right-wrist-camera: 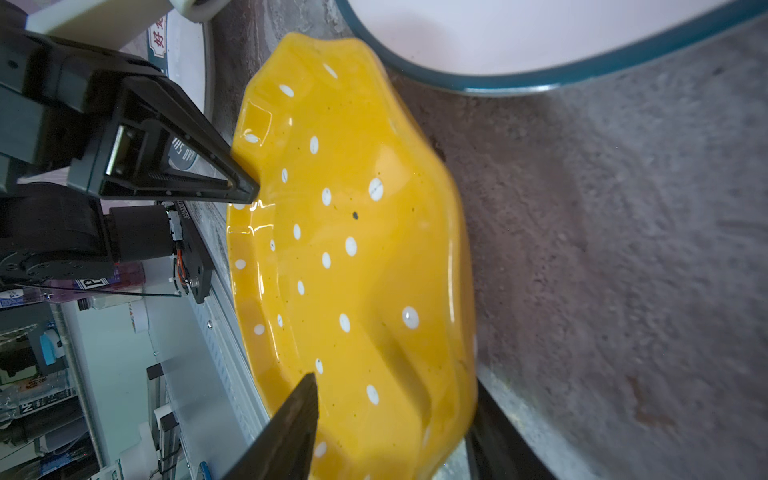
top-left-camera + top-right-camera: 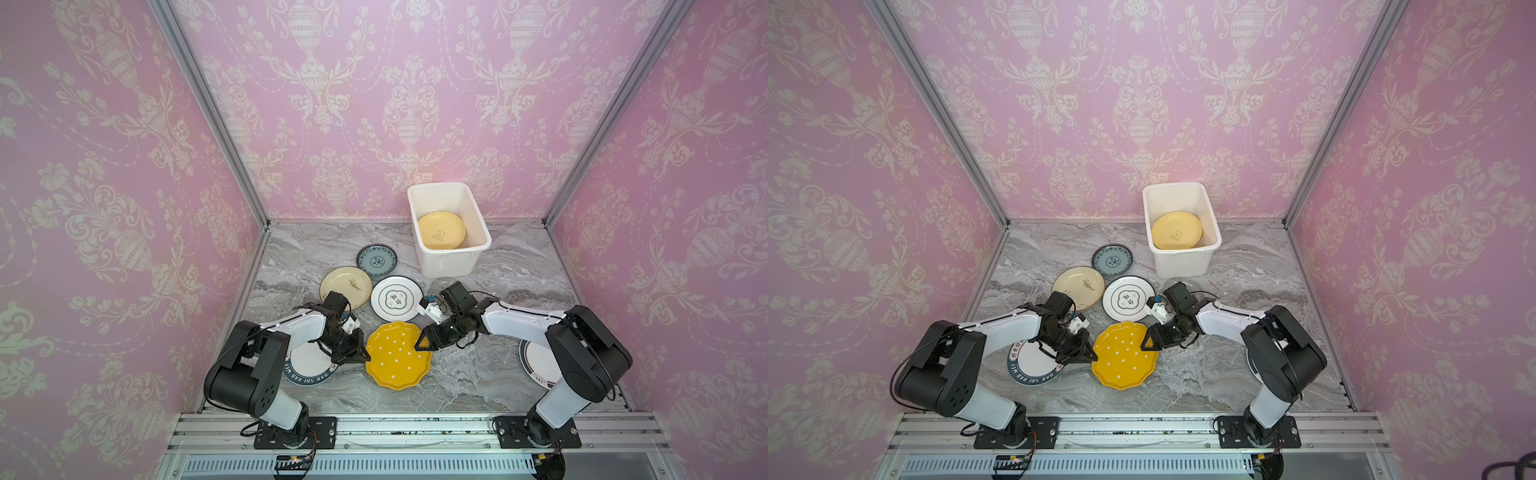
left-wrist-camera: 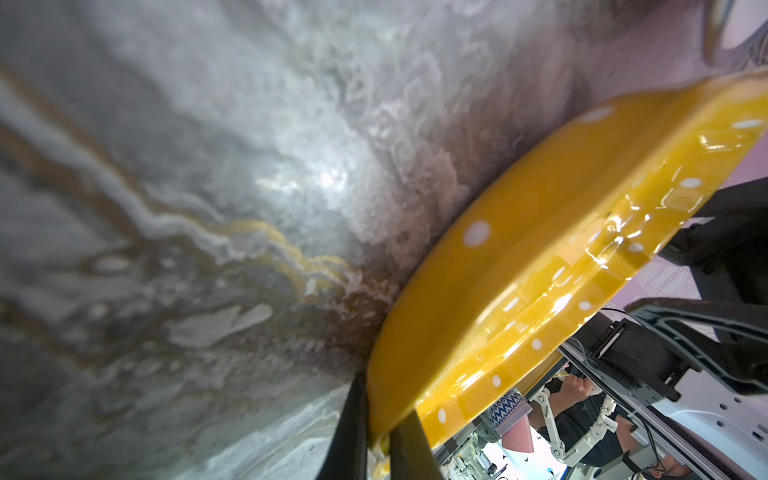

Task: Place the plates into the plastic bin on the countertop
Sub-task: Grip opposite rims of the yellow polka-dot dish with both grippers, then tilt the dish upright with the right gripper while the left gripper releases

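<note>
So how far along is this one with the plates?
Done: one pale yellow plate lies in the bin. In hand: the left gripper pinches the rim of the yellow dotted plate; the right gripper straddles its opposite rim, grip unclear. Left: that plate plus at least five more on the countertop: blue plate, cream plate, lettered plate, two white dark-rimmed plates.
</note>
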